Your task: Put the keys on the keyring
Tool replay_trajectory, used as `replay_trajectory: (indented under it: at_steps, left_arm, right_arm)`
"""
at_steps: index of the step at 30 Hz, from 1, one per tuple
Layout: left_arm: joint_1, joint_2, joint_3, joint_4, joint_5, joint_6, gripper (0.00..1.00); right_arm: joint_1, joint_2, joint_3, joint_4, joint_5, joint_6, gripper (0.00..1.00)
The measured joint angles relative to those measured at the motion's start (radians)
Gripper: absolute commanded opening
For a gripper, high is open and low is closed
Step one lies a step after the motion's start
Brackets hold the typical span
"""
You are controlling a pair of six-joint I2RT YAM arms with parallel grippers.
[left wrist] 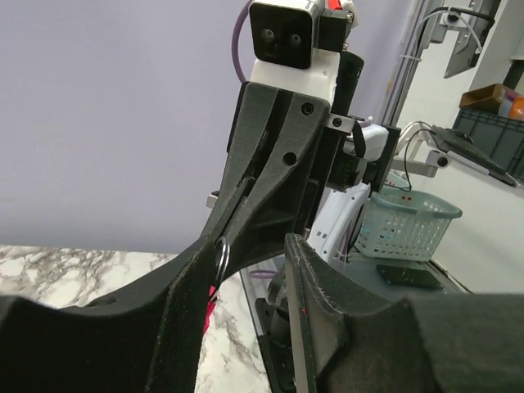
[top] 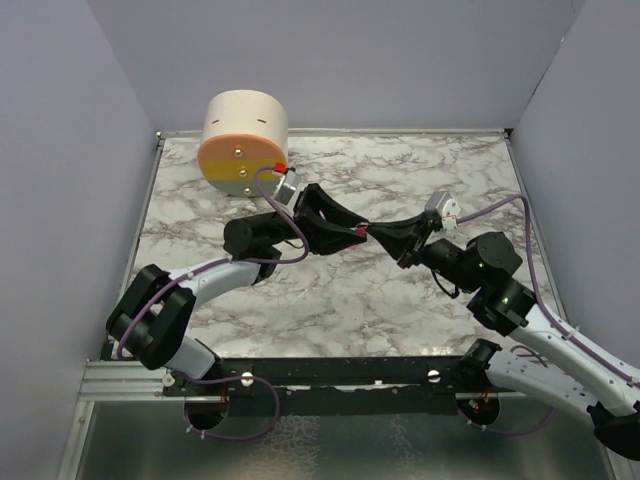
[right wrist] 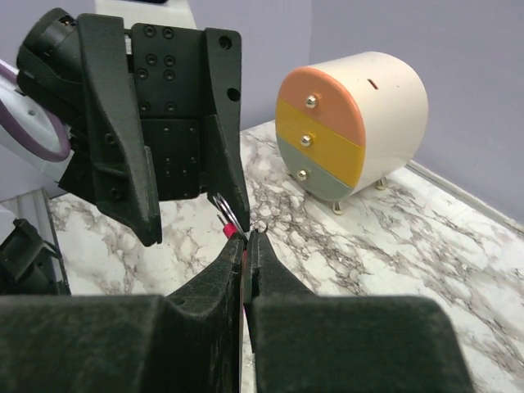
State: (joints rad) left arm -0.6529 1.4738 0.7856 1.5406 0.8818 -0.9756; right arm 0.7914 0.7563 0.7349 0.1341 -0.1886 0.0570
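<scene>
Both grippers meet above the middle of the marble table. My right gripper (right wrist: 247, 236) (top: 380, 235) is shut, with the pink keys (right wrist: 228, 232) pinched between its pads and sticking out at the tip. The keyring (right wrist: 228, 208) (left wrist: 221, 254), a thin metal loop, stands at the keys' tip against the inner face of one left finger. Whether the keys pass through it cannot be told. My left gripper (left wrist: 258, 246) (top: 345, 228) is open, with a clear gap between its fingers. A speck of pink (top: 358, 231) shows between the two grippers in the top view.
A cream drum-shaped chest (top: 245, 140) (right wrist: 352, 123) with orange, yellow and grey-green drawers stands at the table's back left. Purple walls close in the left, back and right sides. Beyond the table's edge, a pale mesh basket (left wrist: 405, 221) shows in the left wrist view.
</scene>
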Motion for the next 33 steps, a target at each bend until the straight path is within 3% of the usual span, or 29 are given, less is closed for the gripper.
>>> replay_trajectory:
  at_steps: [8,11,18,26,33]
  left_arm:
    - [0.054,-0.031,-0.038,0.000,-0.046,0.010,0.48]
    - [0.073,-0.093,-0.093,-0.008,-0.096,0.077,0.54]
    - [0.068,-0.247,-0.193,-0.118,-0.232,0.273,0.54]
    - [0.008,-0.252,-0.256,-0.306,-0.400,0.480,0.55]
    - [-0.082,-0.211,-0.260,-0.375,-0.548,0.653,0.55]
  right_arm:
    - [0.000,0.011,0.020,-0.026,0.103,0.003,0.01]
    - [-0.001,0.016,0.021,-0.037,0.140,0.003,0.01]
    - [-0.001,0.066,0.055,-0.078,0.185,0.009,0.01]
    - [-0.001,0.147,0.101,-0.121,0.198,0.020,0.01]
    - [-0.001,0.216,0.191,-0.188,0.199,0.029,0.01]
